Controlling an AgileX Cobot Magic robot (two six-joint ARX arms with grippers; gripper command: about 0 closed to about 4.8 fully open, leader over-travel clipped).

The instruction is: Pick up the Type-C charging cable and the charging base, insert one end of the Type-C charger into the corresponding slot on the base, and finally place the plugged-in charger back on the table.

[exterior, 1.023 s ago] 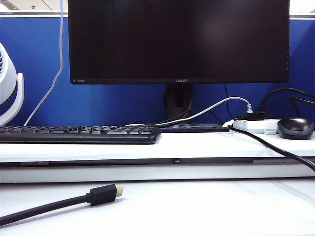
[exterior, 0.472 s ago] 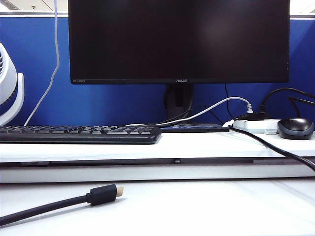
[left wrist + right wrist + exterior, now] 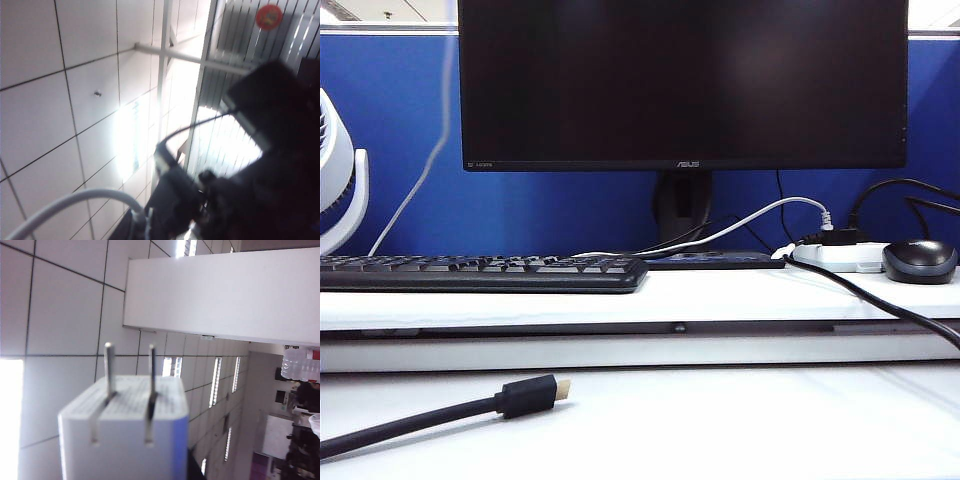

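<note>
type-c charging cable (image 3: 438,150) appears in the exterior view only as a thin, blurred white line hanging from above the frame, past the left edge of the monitor (image 3: 682,80) and down in front of the blue partition (image 3: 560,205) to behind the keyboard (image 3: 480,272). the monitor's lower bezel reads "asus" in small pale letters; a tiny mark at its lower left corner is too small to read. neither claw nor the charging base shows in this view. on the bench (image 3: 720,425) lies a thick black cable with a gold-tipped plug (image 3: 525,396). on the raised shelf (image 3: 720,297) sit the keyboard, a white power strip (image 3: 840,257) with a black plug in it, and a dark mouse (image 3: 920,260). a white fan (image 3: 340,180) stands at the far left.

left wrist view: the camera looks up at ceiling tiles. the left claw (image 3: 172,195) is a dark, blurred mass; its jaws are pressed together, and the white cable (image 3: 75,202) curves in to meet it at its base. whether the cable is truly pinched cannot be told.

right wrist view: the charging base (image 3: 125,437) fills the lower frame, a white block with two metal prongs (image 3: 129,390) pointing up toward the ceiling. the right claw itself is hidden beneath the block, so its grip cannot be told from this angle. no writing is legible on the block.
</note>
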